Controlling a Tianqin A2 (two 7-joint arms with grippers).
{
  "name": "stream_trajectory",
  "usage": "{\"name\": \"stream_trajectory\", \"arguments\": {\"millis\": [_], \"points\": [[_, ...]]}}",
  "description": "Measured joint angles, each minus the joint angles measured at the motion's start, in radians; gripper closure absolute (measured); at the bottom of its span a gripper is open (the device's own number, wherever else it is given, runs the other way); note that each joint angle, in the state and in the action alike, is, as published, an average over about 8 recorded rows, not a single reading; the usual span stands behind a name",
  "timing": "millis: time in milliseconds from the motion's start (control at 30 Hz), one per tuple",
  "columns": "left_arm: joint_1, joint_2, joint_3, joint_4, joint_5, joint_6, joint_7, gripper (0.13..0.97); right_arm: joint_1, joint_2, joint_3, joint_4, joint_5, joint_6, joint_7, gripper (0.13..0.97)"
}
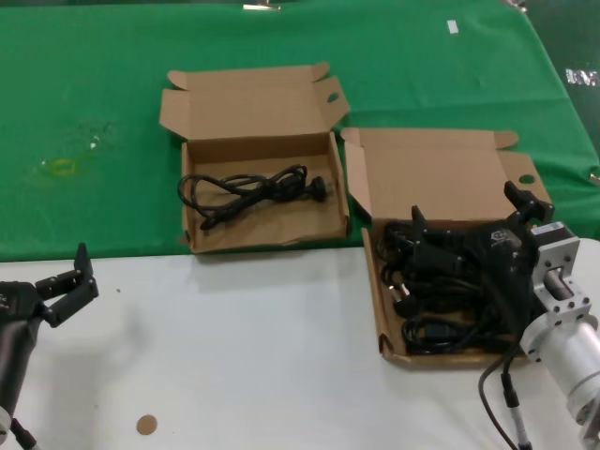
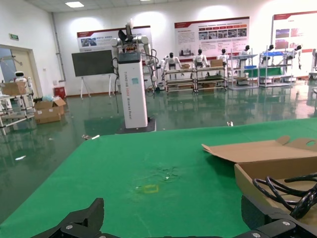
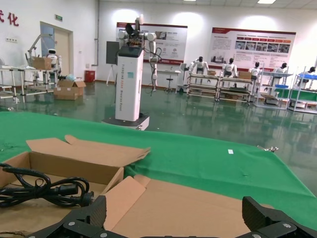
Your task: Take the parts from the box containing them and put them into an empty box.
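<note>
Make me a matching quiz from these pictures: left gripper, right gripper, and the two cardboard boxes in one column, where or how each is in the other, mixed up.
1. left gripper
2. right gripper
3. box on the right
4. box on the left

A. holds one black cable
B. open, above the white table
C. holds a pile of cables
D. open, over the cable pile

Pairs: 1-B, 2-D, 3-C, 4-A

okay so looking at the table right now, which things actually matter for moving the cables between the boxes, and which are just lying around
Part of the job:
- right box, full of black power cables
- left box, holding one cable
- right gripper, open over the full box
- left gripper, open, waiting over the white table

Just lying about:
- small brown disc
- yellowish smear on the green cloth
</note>
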Motion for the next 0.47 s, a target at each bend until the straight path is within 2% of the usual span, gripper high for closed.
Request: {"name": "stream_trajectory", "arguments": {"millis": [467], "points": [[0.000,0.000,0.000,0.000,0.000,0.000,0.000,0.132,0.000,0.000,0.000,0.000,0.000,0.000,0.000,0.129]]}}
